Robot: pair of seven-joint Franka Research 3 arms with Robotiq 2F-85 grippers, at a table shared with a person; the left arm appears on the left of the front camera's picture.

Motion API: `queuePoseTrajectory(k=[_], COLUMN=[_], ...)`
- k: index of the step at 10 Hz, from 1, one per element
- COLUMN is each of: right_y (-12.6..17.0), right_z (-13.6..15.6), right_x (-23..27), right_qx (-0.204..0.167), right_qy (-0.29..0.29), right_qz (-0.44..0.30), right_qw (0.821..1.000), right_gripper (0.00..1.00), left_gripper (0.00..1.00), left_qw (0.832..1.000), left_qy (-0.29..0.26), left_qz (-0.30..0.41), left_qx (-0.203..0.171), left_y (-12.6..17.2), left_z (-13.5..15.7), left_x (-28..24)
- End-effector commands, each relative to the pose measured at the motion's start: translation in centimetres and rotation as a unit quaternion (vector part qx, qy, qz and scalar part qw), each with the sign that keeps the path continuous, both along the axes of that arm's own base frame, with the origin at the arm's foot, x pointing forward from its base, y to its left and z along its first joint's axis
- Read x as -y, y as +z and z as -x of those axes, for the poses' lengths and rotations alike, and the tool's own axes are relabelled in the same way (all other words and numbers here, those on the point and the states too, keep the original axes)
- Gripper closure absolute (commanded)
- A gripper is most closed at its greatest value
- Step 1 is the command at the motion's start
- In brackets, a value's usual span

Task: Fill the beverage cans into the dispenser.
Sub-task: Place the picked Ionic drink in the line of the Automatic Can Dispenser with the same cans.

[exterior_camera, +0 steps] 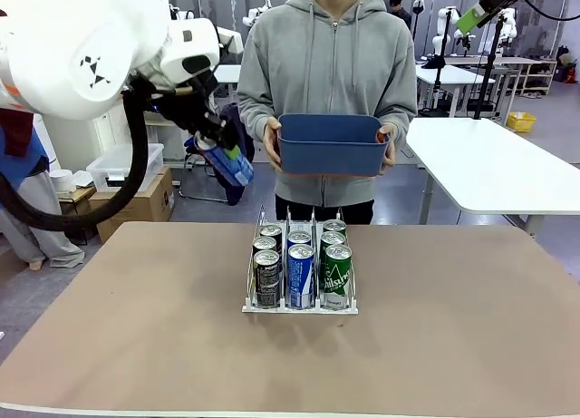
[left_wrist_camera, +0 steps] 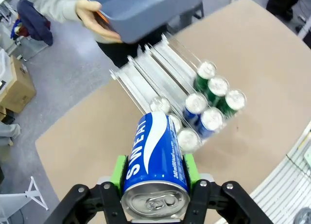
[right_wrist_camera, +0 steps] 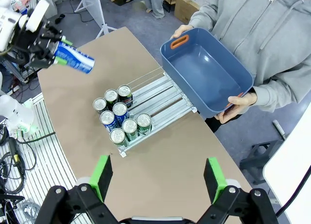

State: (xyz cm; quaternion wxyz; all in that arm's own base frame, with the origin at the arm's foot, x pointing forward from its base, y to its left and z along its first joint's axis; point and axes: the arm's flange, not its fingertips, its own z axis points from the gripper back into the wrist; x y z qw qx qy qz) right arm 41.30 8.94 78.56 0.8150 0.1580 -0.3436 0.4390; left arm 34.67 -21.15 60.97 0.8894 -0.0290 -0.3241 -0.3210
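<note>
The blue-and-white can (left_wrist_camera: 154, 158) is clamped between the left gripper's (left_wrist_camera: 154, 173) fingers, held above the counter (exterior_camera: 136, 327) at ten o'clock from the dispenser (exterior_camera: 300, 275), which holds eight cans. The right gripper's (right_wrist_camera: 158, 175) fingers are spread wide, holding nothing. A person holds a blue tub (exterior_camera: 329, 144) at twelve o'clock.

The front halves of all three lanes of the dispenser (right_wrist_camera: 146, 105) are blocked by cans (exterior_camera: 300, 271); the rear halves toward the person are left free. The air behind the rack is occupied by a blue tub (exterior_camera: 330, 144) held in both hands. Bare table (exterior_camera: 471, 327) is left on either side
</note>
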Motion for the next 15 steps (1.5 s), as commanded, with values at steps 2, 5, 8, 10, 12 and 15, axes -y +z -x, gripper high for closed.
queuePoseTrajectory(k=[2, 5, 8, 10, 12, 15], right_y=[-0.1, -0.1, -0.1, -0.1, -0.1, -0.1], right_z=[0.2, 0.2, 0.2, 0.2, 0.2, 0.2], right_x=[0.1, 0.1, 0.1, 0.1, 0.1, 0.1], right_qx=[-0.001, -0.001, -0.001, -0.001, -0.001, -0.001], right_qy=[0.002, 0.002, 0.002, 0.002, 0.002, 0.002], right_qz=[0.003, 0.003, 0.003, 0.003, 0.003, 0.003], right_qw=[1.0, 1.0, 1.0, 1.0, 1.0, 1.0], right_gripper=[0.0, 0.0, 0.0, 0.0, 0.0, 0.0], left_gripper=[0.43, 0.43, 0.43, 0.43, 0.43, 0.43], left_qw=[0.998, 0.998, 0.998, 0.998, 0.998, 0.999], left_qy=[-0.04, -0.036, -0.036, 0.019, 0.046, 0.041], left_qz=[-0.025, -0.031, -0.031, -0.027, -0.022, -0.027], left_qx=[-0.041, -0.049, -0.049, -0.059, -0.045, -0.01], left_y=[-1.4, -2.3, -2.3, -2.3, -3.7, -5.8], left_z=[2.7, 2.7, 2.7, 2.7, 4.9, 8.6], left_x=[1.1, 1.8, 1.8, 2.8, 4.8, 7.0])
